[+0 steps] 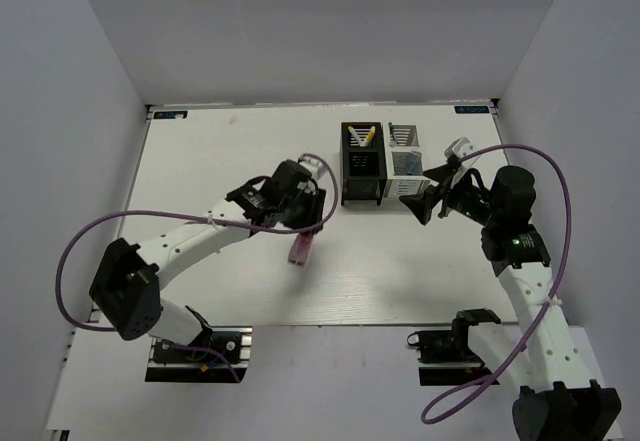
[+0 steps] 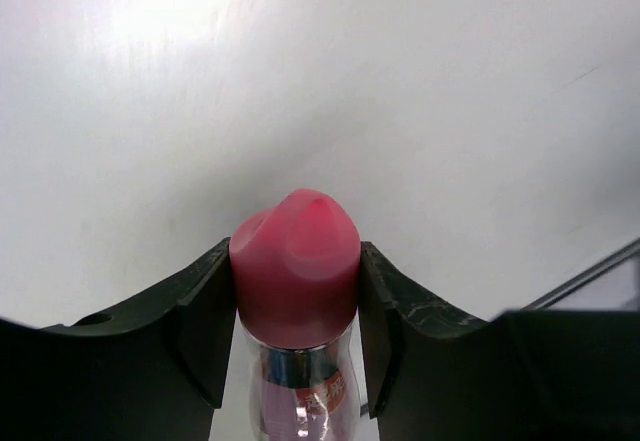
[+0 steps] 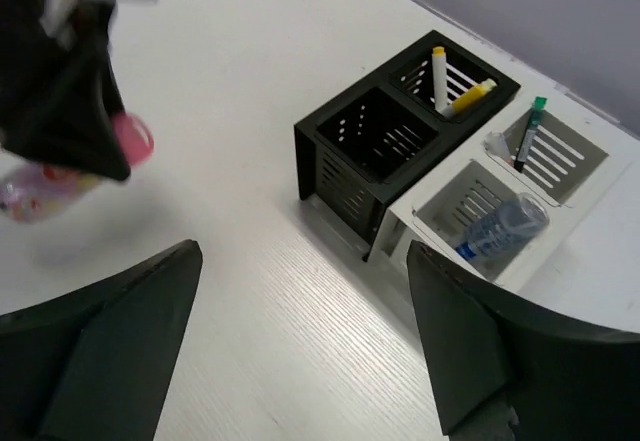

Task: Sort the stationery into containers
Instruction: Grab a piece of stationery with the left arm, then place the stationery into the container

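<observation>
Clamping the stubby pink tube (image 2: 295, 261) between both fingers (image 2: 200, 311), the left gripper (image 1: 310, 213) hangs over the white table (image 1: 200, 171), left of the two boxes. The black box (image 3: 365, 156) touches the white box (image 3: 440, 196) on its right; two yellow-ended pens (image 3: 438, 76) lean in the black one's far compartment, a green-ended pen (image 3: 528, 131) stands in the white one's far compartment, and the clear blue-tipped tube (image 3: 500, 226) lies in its near one. The right gripper (image 1: 428, 201) hovers just beside the white box, jaws spread, empty.
</observation>
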Controlling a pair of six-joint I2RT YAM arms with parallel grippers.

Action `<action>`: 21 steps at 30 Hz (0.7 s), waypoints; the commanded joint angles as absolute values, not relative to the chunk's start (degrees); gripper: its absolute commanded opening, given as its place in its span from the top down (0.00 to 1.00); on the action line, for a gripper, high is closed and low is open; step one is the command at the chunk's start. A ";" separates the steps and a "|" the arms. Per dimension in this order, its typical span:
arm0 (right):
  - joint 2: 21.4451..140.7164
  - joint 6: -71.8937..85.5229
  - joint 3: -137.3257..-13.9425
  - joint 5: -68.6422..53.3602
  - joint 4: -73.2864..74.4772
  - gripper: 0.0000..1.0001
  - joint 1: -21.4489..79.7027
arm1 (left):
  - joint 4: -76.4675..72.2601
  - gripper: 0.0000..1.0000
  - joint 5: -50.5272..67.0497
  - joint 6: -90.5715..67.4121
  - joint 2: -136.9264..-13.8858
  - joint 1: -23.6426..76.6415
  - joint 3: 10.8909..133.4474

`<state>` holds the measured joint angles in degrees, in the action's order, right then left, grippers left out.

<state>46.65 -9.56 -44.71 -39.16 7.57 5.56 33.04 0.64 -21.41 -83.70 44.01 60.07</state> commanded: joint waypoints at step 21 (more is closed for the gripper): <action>47.46 -17.05 -39.29 -44.21 11.95 1.00 0.79 | -31.90 1.00 -6.77 -7.56 -101.40 44.38 77.69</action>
<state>48.12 -16.43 -40.14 -42.04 13.54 1.28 -21.96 -5.72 -8.34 -100.31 44.10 73.32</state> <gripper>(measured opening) 0.011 0.563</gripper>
